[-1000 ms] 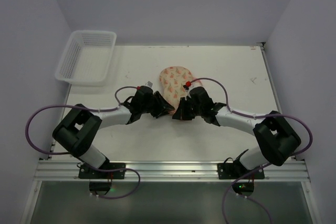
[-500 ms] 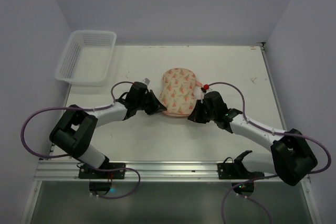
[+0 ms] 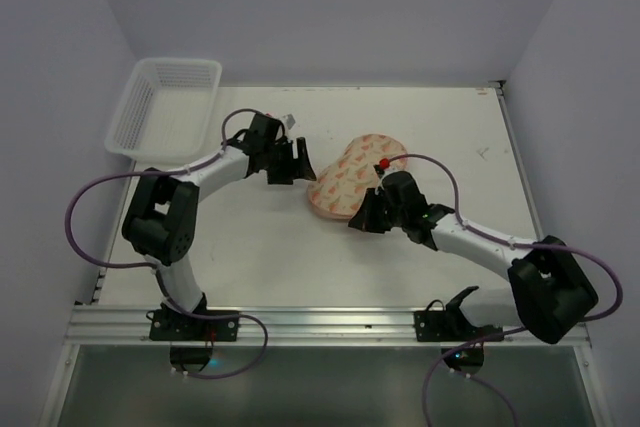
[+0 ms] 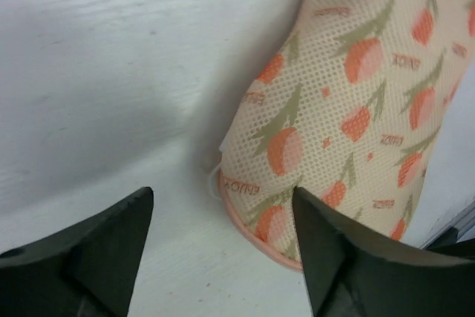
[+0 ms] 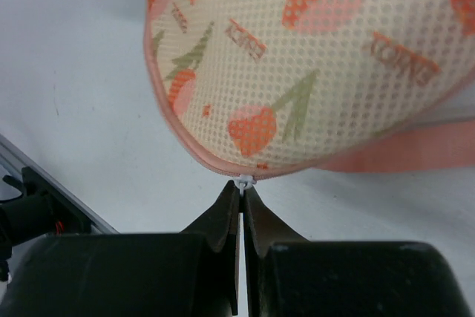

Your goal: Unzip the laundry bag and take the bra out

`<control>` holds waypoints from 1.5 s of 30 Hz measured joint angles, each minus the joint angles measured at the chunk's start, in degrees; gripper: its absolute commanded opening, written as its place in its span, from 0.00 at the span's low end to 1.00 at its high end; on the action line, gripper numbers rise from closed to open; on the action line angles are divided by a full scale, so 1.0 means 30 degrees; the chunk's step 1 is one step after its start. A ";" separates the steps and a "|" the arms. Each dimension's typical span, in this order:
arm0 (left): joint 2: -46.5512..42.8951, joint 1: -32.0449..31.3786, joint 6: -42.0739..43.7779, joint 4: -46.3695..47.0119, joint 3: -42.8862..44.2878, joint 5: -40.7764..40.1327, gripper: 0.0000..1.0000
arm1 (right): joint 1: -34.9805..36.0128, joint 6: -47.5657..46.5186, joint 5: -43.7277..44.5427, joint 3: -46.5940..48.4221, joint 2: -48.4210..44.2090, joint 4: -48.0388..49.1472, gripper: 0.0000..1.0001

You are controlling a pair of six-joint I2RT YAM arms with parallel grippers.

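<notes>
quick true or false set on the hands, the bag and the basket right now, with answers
1. The right hand is shut on the zipper pull at the rim of the laundry bag. True.
2. The left hand is clamped on the laundry bag. False: it is open, gripping nothing.
3. The basket stands at the far left corner of the table. True.
4. The laundry bag lies in the basket. False: it lies on the table, apart from it.

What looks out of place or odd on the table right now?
Nothing is spilled or damaged. The laundry bag lies slanted. The right claw is pinched shut on the small white zipper pull at its rim, while the left claw stands open beside the bag, touching nothing, so the bag may slide rather than unzip.
</notes>
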 measured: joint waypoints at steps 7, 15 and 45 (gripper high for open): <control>-0.0882 0.1086 -0.1872 0.0160 -0.1443 -0.0277 0.98 | 0.1472 0.0984 -0.0809 0.1457 0.3621 0.1523 0.00; -0.6215 0.0168 -0.7686 0.4160 -0.8714 0.0131 0.98 | 0.2404 0.1013 -0.0998 0.3497 0.4911 0.2834 0.00; -0.6630 0.1581 -0.6142 0.2667 -0.9034 -0.1639 0.00 | -0.3832 -0.0801 0.2331 0.0299 -0.2404 -0.2907 0.00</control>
